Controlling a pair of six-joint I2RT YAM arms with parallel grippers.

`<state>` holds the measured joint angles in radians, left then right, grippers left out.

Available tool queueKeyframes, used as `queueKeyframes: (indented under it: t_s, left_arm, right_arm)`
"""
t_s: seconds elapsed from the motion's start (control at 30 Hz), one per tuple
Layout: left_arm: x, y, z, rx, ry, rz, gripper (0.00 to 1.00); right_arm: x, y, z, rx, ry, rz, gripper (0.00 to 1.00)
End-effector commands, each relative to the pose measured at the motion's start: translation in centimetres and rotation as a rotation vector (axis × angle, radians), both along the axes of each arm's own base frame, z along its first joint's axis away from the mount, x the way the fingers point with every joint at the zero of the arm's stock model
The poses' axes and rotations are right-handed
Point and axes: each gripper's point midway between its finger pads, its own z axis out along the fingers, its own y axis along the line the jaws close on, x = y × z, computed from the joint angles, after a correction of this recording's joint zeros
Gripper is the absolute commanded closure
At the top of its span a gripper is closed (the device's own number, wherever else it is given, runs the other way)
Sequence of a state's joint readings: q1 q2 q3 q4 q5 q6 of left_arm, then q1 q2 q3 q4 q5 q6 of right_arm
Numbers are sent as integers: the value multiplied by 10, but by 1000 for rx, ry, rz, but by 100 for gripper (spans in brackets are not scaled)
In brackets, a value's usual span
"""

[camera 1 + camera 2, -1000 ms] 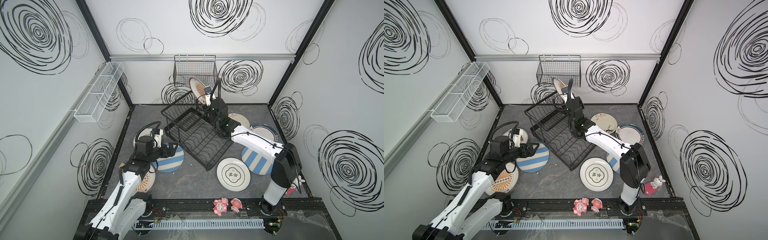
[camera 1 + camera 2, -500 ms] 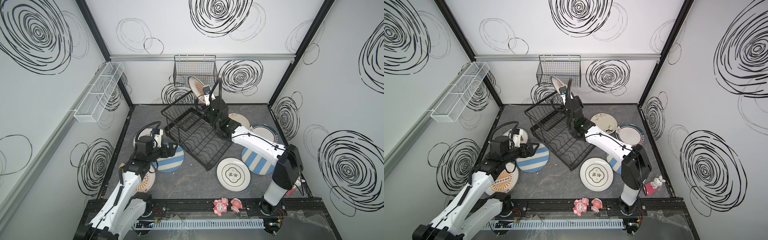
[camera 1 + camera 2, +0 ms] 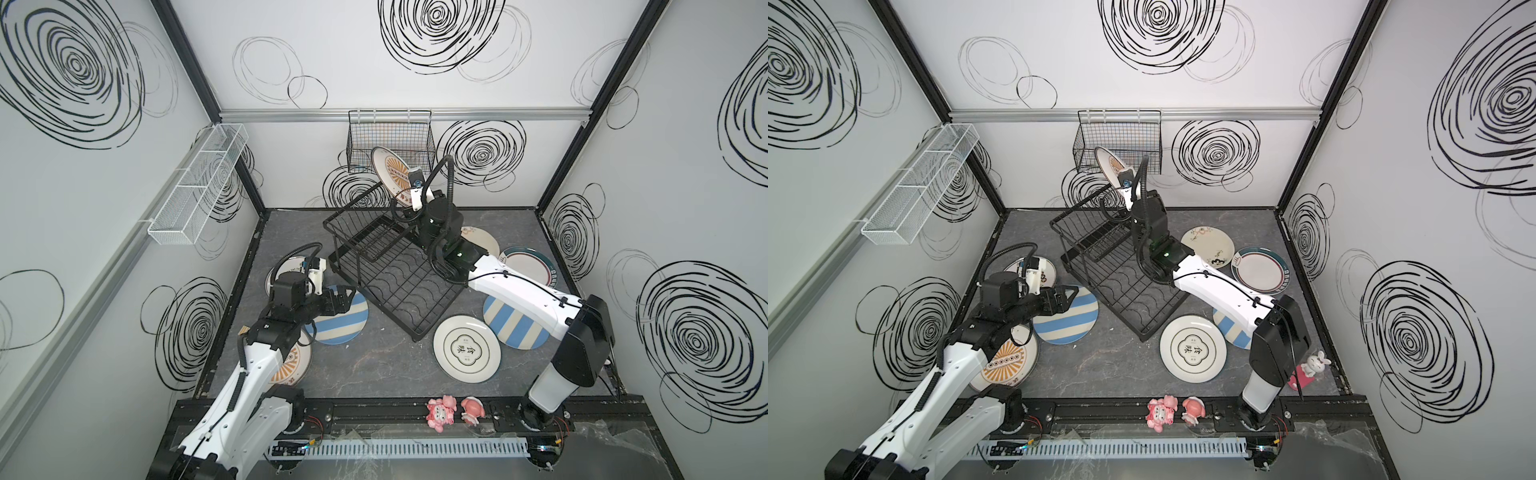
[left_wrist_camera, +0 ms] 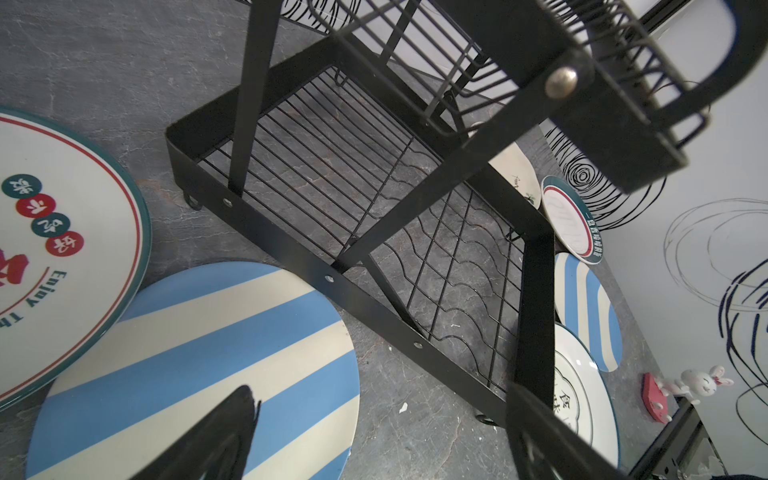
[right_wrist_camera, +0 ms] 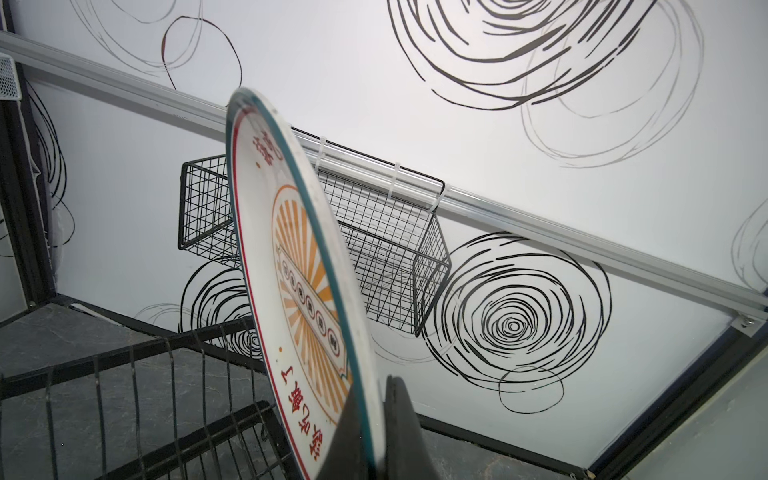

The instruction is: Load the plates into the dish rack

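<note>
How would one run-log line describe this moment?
right gripper: shut on sunburst plate, edge-on above dish rack | left gripper: open, over striped plate | dish rack: no plates loaded

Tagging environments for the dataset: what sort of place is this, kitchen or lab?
Probably a lab robot test cell, not a kitchen: white walls printed with black swirls, two robot arms mounted on a front rail, plates strewn on a grey tabletop.

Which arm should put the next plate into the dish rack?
Right. The right gripper is shut on the orange sunburst plate, held on edge above the dish rack. The left gripper is open and empty, over a striped plate lying flat.
</note>
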<state>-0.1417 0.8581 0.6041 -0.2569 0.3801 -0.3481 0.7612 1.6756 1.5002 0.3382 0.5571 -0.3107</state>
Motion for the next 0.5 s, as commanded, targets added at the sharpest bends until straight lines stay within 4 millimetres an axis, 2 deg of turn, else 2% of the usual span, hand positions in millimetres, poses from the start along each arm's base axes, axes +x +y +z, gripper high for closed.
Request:
queueKeyframes:
  t_s: [0.0,0.47]
  left_arm:
    - [5,-1,9,2,-51,-4,4]
    - [5,-1,8,0,-46,-5,4]
  right_arm:
    - [-4,-19,29,94,-72,-28,100]
    - [-1,-21,12,115,-37,-16,100]
